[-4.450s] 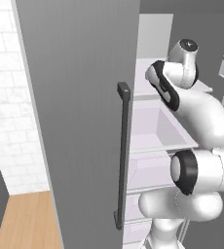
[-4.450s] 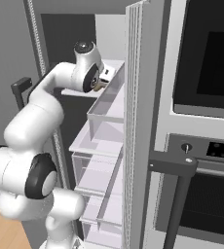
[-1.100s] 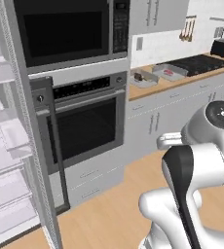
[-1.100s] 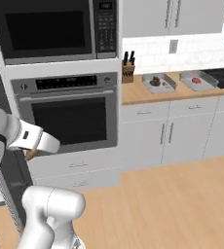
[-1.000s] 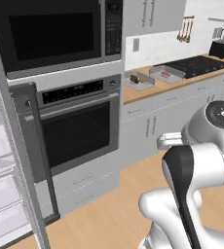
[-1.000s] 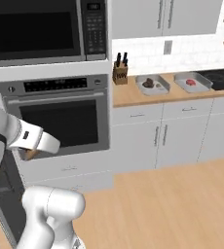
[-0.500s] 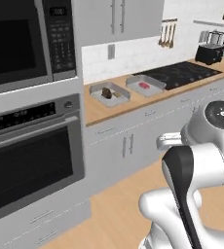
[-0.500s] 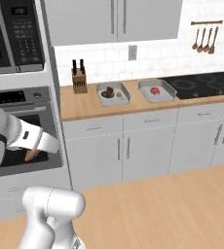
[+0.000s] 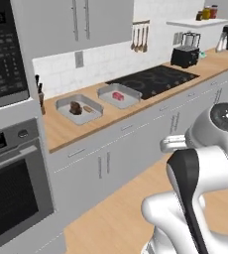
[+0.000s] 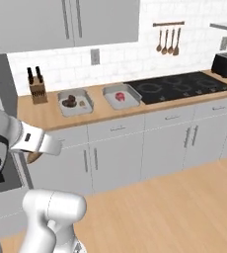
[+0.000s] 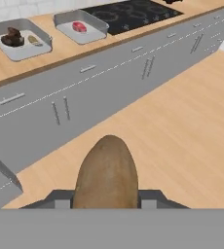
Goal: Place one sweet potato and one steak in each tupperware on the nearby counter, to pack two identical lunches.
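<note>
A brown sweet potato (image 11: 106,173) sits clamped between the two dark finger tips of the gripper (image 11: 106,196), seen from the hand camera above a light wood floor (image 11: 182,121) in front of grey cabinet fronts (image 11: 109,78). On the wood-grain counter (image 10: 51,116) beyond, two light-grey tupperware trays lie side by side, apart from each other. The left tupperware (image 10: 75,103) holds a dark brown steak (image 10: 68,103) with a small tan sweet potato (image 9: 88,108) just beside it; the right tupperware (image 10: 121,96), nearer the black stovetop (image 10: 184,85), holds one red steak (image 10: 120,96). From the right base camera, part of the held potato shows under the white hand at the left edge. A knife block (image 10: 36,89) stands at the counter's left end, utensils (image 10: 168,42) hang on the tiled wall, and a black toaster (image 9: 185,55) sits past the stove.
</note>
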Motion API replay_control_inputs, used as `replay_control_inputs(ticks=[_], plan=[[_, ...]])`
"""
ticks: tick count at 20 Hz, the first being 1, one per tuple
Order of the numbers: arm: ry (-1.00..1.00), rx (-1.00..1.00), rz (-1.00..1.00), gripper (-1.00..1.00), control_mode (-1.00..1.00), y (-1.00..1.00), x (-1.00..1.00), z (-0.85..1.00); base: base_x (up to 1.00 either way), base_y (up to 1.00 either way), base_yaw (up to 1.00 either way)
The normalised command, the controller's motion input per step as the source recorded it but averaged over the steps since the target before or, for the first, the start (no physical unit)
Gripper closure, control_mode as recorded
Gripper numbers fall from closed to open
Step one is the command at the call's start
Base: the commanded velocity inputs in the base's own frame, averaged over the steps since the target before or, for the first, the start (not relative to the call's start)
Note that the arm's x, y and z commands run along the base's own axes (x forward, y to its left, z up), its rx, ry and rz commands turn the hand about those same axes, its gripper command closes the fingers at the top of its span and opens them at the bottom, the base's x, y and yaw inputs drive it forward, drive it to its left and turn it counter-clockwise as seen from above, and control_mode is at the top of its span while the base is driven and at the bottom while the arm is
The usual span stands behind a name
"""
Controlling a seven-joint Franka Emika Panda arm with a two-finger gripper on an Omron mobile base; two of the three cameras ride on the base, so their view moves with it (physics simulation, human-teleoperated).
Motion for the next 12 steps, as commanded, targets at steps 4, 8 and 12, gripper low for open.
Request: replay_control_inputs(ticks=[4,8,12], plan=[[0.0,0.0,0.0,1.0,1.0,0.0,0.0,0.0,1.0,-0.49,0.09],[0.0,0.0,0.0,1.0,1.0,0.0,0.0,0.0,1.0,-0.81,-0.21],[0.0,0.0,0.0,1.0,1.0,0.0,0.0,0.0,1.0,-0.67,-0.3]])
